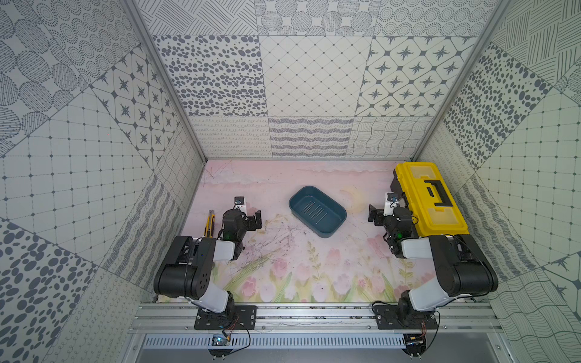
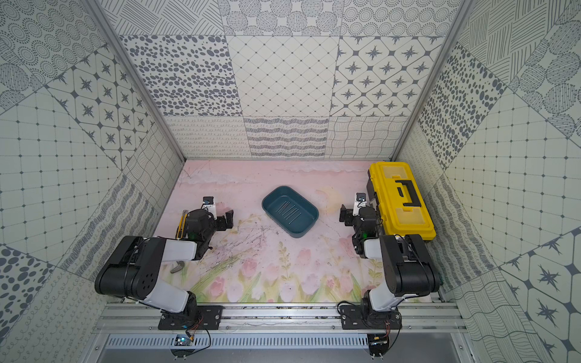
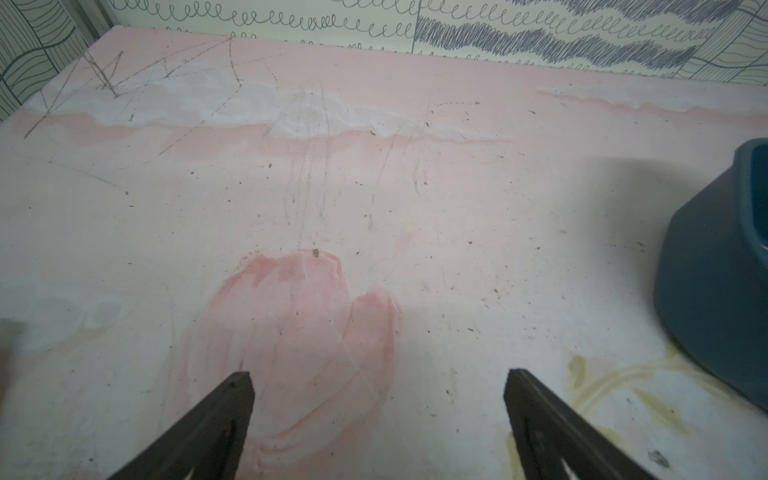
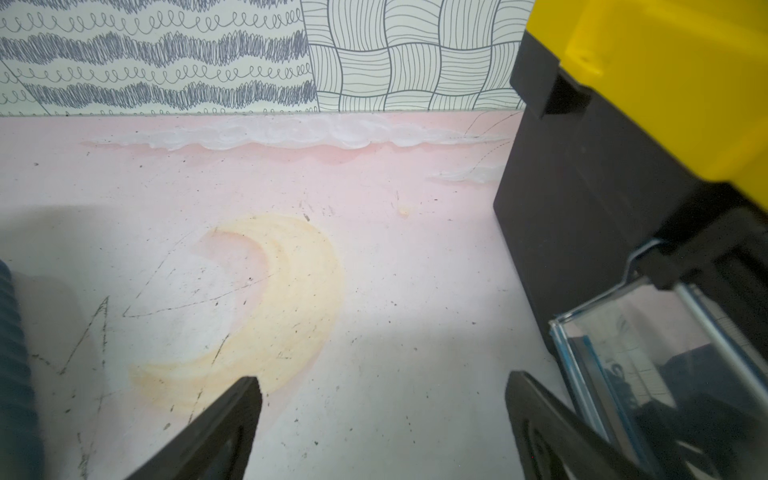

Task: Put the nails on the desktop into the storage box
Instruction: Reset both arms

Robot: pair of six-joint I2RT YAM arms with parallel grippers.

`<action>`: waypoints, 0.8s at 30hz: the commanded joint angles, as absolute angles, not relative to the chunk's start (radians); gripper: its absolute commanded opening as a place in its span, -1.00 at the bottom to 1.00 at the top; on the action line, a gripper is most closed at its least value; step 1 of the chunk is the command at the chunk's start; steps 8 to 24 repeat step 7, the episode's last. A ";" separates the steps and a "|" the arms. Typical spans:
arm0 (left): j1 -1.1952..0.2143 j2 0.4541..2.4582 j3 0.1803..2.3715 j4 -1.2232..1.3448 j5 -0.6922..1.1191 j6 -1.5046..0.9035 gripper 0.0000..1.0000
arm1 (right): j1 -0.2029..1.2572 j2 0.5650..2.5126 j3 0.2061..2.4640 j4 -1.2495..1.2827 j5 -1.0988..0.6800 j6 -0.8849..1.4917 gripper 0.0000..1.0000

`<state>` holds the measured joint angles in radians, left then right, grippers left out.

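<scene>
- While the left gripper (image 3: 378, 380) stands spread wide and empty above the pale pink flower-printed desktop (image 1: 276, 185), the yellow utility knife (image 1: 209, 224) lies just beside its arm. I think a careless sweep can push the knife. This arm is folded, with the wrist low.
- In the middle, the thin grey metal nails (image 1: 316, 211) lie together inside the shallow dark teal plastic storage box (image 1: 327, 233). I see none on the desktop, so the task looks finished. A bump on this light box could spill them.
- The right gripper (image 4: 384, 380) is also spread and holds nothing. Its arm is folded close to the big yellow toolbox with black handle (image 1: 418, 185), so a turn there could hit it.
</scene>
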<state>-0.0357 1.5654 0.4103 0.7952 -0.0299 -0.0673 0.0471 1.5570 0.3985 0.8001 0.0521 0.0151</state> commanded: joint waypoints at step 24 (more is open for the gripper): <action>-0.029 1.572 0.418 0.825 -0.009 -0.057 0.99 | 0.048 1.552 0.413 0.831 0.043 0.023 0.94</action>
